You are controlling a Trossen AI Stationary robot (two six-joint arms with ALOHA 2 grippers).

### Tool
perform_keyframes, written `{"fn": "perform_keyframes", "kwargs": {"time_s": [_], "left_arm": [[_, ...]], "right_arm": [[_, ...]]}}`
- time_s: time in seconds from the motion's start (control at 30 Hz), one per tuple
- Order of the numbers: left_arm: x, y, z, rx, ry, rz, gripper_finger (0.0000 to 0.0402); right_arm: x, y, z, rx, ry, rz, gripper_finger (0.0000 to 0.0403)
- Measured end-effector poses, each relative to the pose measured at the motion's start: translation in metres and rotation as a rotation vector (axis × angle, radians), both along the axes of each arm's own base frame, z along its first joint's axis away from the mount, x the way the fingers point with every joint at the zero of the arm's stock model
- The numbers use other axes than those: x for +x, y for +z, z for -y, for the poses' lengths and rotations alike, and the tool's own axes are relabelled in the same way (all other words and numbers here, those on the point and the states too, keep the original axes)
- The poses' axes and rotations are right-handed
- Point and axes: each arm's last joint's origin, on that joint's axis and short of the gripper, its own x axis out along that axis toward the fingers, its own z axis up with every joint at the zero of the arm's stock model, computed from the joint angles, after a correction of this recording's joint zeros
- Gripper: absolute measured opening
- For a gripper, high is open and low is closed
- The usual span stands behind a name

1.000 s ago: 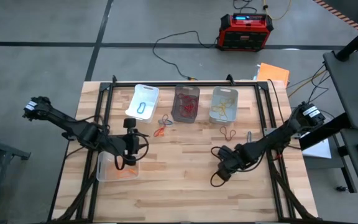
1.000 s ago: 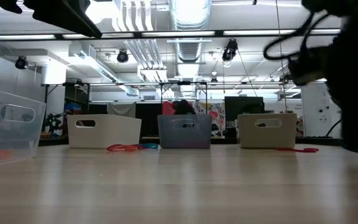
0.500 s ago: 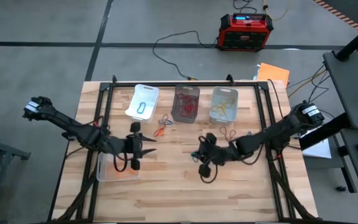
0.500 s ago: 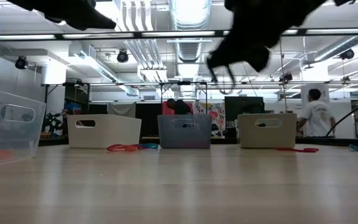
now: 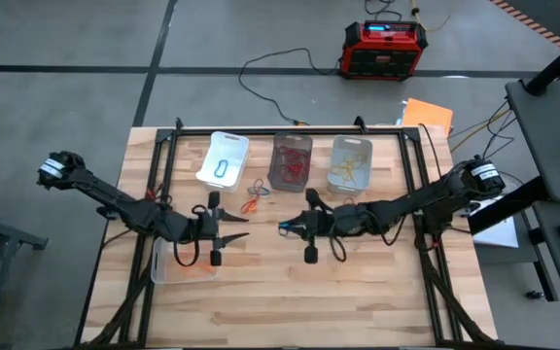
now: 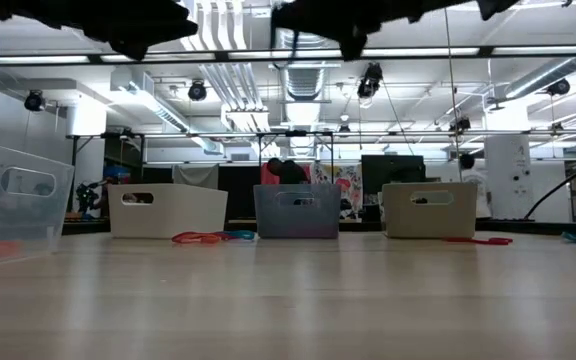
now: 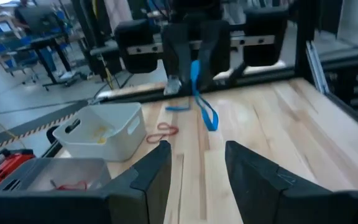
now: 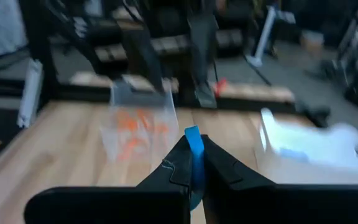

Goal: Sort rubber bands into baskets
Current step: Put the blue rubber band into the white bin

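Here, right gripper (image 5: 287, 228) mid-table, jaws pinched shut on a blue rubber band (image 8: 194, 140) dangling between them, left gripper (image 5: 236, 225) facing it, jaws parted and empty.

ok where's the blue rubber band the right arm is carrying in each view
High view: the blue rubber band sits mid-table at the tip of the right tool.
Low view: not visible; only dark arm shapes along the top.
Left wrist view: it dangles from the far tool, above the wood.
Right wrist view: it is pinched between the shut fingers.
Shared landmark: the white basket.
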Motion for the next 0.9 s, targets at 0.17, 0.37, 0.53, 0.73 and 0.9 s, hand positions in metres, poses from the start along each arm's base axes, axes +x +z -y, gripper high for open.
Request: {"fn": "perform_keyframes", "kwargs": {"time_s": [0.17, 0.37, 0.53, 0.73, 0.9], "left_arm": [[0.007, -0.006, -0.002, -0.036, -0.023, 0.064, 0.0136], [0.025, -0.01, 0.0, -0.06, -0.096, 0.141, 0.0136], [0.044, -0.015, -0.001, -0.044, -0.067, 0.145, 0.0136], [0.067, -0.02, 0.001, -0.042, -0.101, 0.132, 0.0136], [0.078, -0.022, 0.002, -0.044, -0.143, 0.121, 0.0136]], "right_arm": [[0.003, 0.013, 0.006, -0.051, 0.105, 0.13, 0.0009], [0.005, 0.018, 0.009, -0.078, 0.144, 0.178, 0.0009], [0.005, 0.018, 0.009, -0.079, 0.144, 0.178, 0.0009], [0.005, 0.018, 0.009, -0.095, 0.146, 0.178, 0.0009], [0.005, 0.018, 0.009, -0.098, 0.146, 0.175, 0.0009]]}}
